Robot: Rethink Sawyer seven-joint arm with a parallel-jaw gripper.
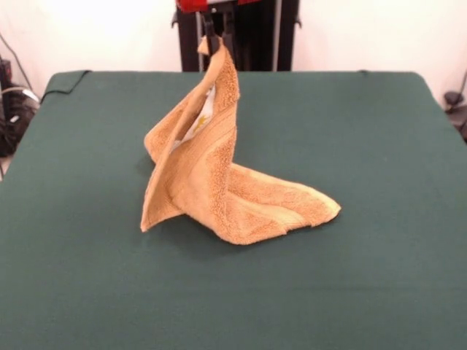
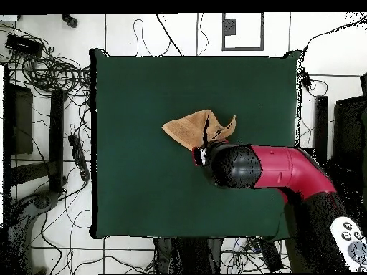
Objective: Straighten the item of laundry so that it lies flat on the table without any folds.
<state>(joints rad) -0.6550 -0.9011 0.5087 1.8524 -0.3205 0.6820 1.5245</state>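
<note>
The orange-tan terry towel (image 1: 219,182) hangs in a tall peak from my gripper (image 1: 214,40), which is shut on its top corner high above the table. The towel's lower part drapes onto the dark green table (image 1: 379,160), with a flap spread out to the right in the front view. A white label (image 1: 201,117) shows inside the raised fold. In the overhead view the towel (image 2: 192,127) lies near the table's middle (image 2: 143,86), partly hidden under my red and black arm (image 2: 265,168). The gripper itself shows at the arm's tip there.
The black pedestal (image 1: 248,36) stands behind the table's far edge. Cables and equipment (image 2: 50,79) lie on the floor beside the table. A white remote-like device (image 2: 351,240) sits at the overhead view's lower right.
</note>
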